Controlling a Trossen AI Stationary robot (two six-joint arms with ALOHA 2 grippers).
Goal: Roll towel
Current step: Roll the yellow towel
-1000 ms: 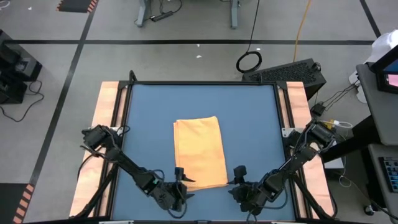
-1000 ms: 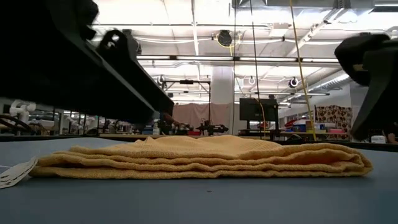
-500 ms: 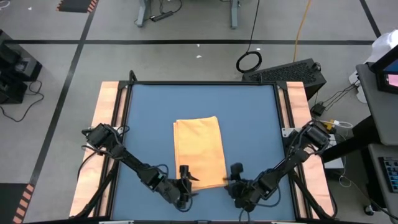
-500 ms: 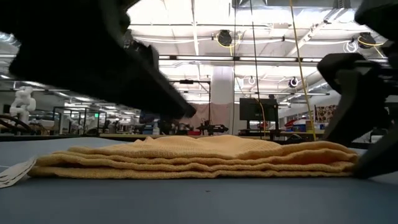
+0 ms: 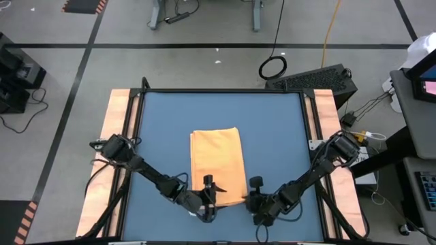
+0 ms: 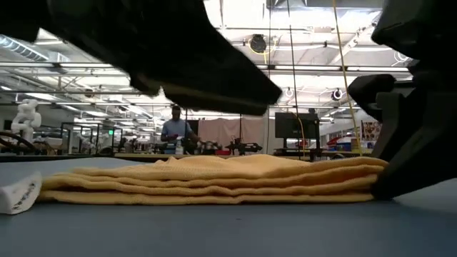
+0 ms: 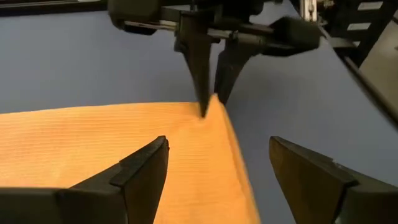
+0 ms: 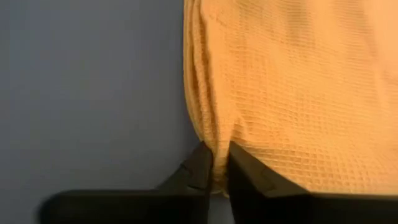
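The towel [image 5: 218, 165] lies folded flat, unrolled; right tool [image 8: 214, 167] pinches its near corner, left tool [image 7: 214, 165] gapes empty above it.

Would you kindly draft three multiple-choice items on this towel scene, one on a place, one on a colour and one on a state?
1. Where does the right end effector meet the towel?
A. the corner of its near edge
B. its far edge
C. its middle

2. What colour is the table under the towel?
A. green
B. blue
C. white

3. How is the left end effector?
A. shut on the towel
B. shut on nothing
C. open over the towel

Answers:
1. A: the right wrist view shows its fingers pinched on the towel's corner folds.
2. B: the high view shows a blue surface around the cloth.
3. C: the left wrist view shows its fingers spread wide above the cloth.
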